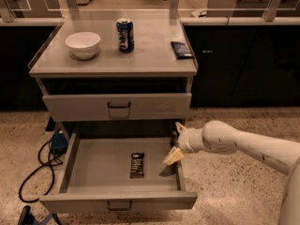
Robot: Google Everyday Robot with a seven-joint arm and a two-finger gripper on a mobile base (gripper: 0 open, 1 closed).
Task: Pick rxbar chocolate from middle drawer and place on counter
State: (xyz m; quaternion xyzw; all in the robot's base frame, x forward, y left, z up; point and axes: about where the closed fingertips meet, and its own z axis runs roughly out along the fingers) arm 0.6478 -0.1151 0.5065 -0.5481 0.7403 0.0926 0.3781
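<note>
The rxbar chocolate (137, 165), a small black bar with white print, lies flat on the floor of the open middle drawer (89, 165), right of centre. My gripper (176, 142) hangs over the drawer's right wall, to the right of the bar and a little above it, with one pale finger (173, 156) reaching down into the drawer and the other (180, 127) pointing up and back. The jaws stand open and hold nothing. The counter (150, 50) is the light-grey cabinet top above.
On the counter stand a white bowl (83, 44), a dark can (125, 34) and a dark blue flat packet (181, 49). The drawer above (117, 107) is shut. A blue device with black cables (56, 144) lies on the floor at the left. Dark cabinets stand behind.
</note>
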